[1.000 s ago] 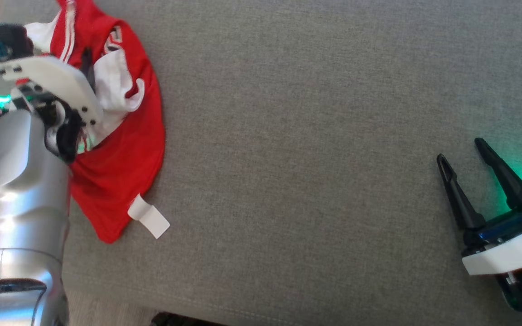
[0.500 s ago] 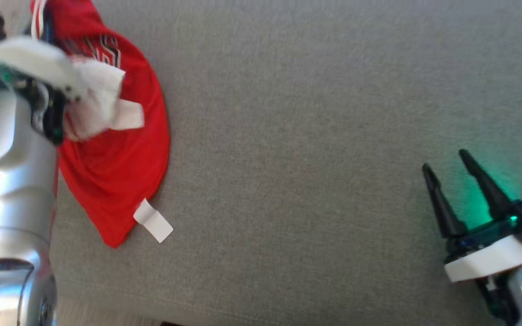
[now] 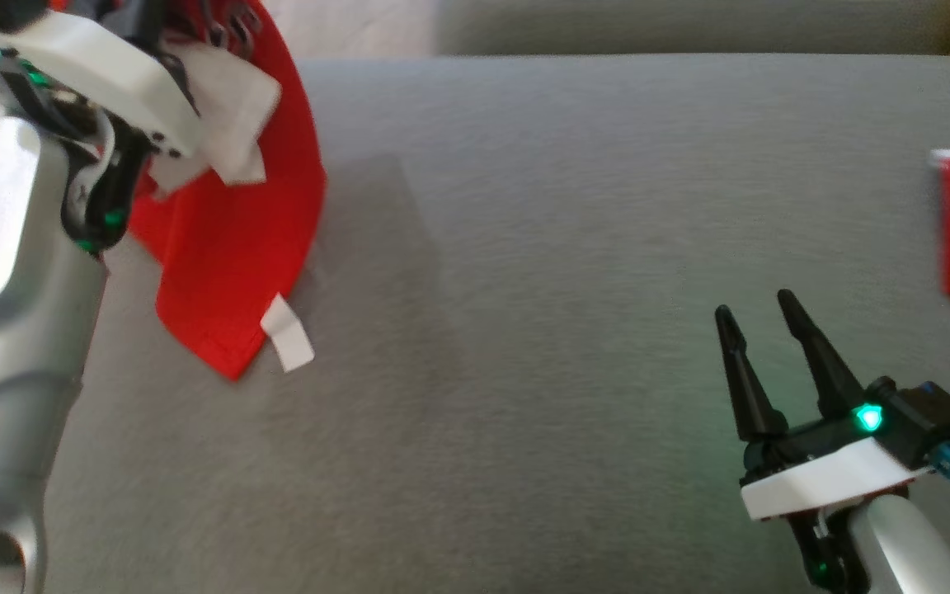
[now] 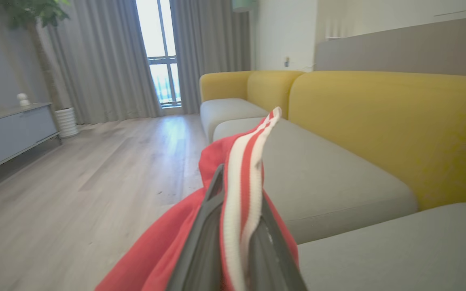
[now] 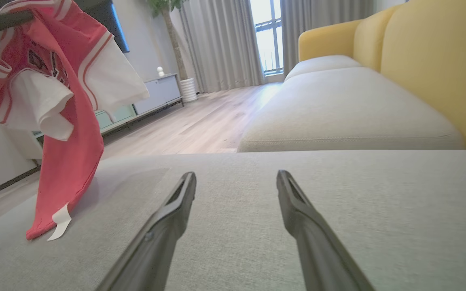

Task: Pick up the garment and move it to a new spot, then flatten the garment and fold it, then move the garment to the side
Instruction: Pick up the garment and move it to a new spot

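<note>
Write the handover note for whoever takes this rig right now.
The left claw is shut on the garment and holds its striped edge up. The lower hem touches the seat.
The right claw is open and empty, above the seat.
Done: garment gripped and mostly lifted.
Left: carry it to a new spot, flatten, fold, move aside.

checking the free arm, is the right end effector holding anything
No, the right end effector is open above the cushion, with nothing in it.
</note>
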`<state>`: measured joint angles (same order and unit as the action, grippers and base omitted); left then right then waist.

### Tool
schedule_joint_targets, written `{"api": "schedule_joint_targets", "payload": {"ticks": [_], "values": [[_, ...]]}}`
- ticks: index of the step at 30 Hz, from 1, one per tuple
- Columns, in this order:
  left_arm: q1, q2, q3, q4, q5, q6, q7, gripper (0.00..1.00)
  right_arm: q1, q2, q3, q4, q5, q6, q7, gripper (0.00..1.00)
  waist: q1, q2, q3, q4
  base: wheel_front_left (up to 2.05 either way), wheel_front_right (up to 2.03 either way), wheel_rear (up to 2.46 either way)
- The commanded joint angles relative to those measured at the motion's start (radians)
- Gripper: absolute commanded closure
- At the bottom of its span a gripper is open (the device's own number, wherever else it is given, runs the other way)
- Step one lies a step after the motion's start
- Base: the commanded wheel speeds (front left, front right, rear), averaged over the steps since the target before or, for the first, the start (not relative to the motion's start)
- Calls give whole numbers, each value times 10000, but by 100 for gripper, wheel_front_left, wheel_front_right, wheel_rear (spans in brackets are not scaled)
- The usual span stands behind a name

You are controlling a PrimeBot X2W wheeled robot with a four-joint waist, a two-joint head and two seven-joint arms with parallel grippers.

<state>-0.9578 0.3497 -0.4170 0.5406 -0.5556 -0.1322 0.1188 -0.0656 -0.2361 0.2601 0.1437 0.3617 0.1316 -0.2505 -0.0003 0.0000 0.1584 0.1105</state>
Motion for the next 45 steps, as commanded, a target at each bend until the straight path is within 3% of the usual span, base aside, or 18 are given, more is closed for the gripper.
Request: {"api": "schedule_joint_targets", "payload": {"ticks": [1, 6, 11, 19, 25, 26, 27, 28, 35, 38, 42, 45], "values": [[-280, 592, 121, -882, -220, 17, 240, 100, 89, 74, 87, -342, -2, -9, -110, 0, 3, 0, -809, -1261, 0, 0, 0], [131, 583, -338, -2423, -562, 18, 784, 100, 24, 310, -72, -468, -64, -9, -111, 0, 3, 0, -822, -2325, 0, 0, 0], [658, -3, -1002, -3087, -626, 89, 1149, 100, -36, 463, -261, -547, -91, -9, -111, 0, 3, 0, -603, -3166, 0, 0, 0], [2035, -1103, -2384, -2251, -781, 61, 1130, 100, -235, 800, -249, -641, -72, -9, -112, 0, 3, 0, 221, -4102, 0, 0, 0], [2849, -2088, -3462, -859, -414, 40, -71, 100, -289, 1010, -314, -625, -106, -9, -112, 0, 3, 0, 840, -4350, 0, 0, 0], [2944, -2257, -3553, -644, -392, 39, -338, 97, -286, 1034, -340, -622, -115, -9, -112, 0, 3, 0, 864, -4333, 0, 0, 0], [3016, -2397, -3626, -450, -355, 44, -613, 42, -273, 1057, -369, -605, -124, -9, -112, 0, 3, 0, 861, -4295, 0, 0, 0], [3055, -2501, -3706, -290, -254, 73, -931, 0, -255, 1077, -397, -571, -139, -9, -112, 0, 3, 0, 820, -4239, 0, 0, 0], [3616, -2810, -3768, 65, 589, 1197, -3484, 0, 131, 1105, -423, -206, -224, -9, -112, 0, 3, 0, -223, -3475, 0, 0, 0], [4282, -2579, -3580, -227, 898, 1676, -3749, 0, 418, 1117, -421, -82, -244, -9, -112, 0, 3, 0, -830, -3023, 0, 0, 0], [5911, -2055, -2375, -1830, 1173, 2570, -3800, 0, 914, 1161, -509, 54, -315, -9, -112, 0, 3, 0, -1593, -2253, 0, 0, 0], [7039, -1868, -1530, -3013, 1531, 2965, -3802, 0, 1143, 1230, -598, 92, -355, -9, -112, 0, 3, 0, -1878, -1861, 0, 0, 0]]}}
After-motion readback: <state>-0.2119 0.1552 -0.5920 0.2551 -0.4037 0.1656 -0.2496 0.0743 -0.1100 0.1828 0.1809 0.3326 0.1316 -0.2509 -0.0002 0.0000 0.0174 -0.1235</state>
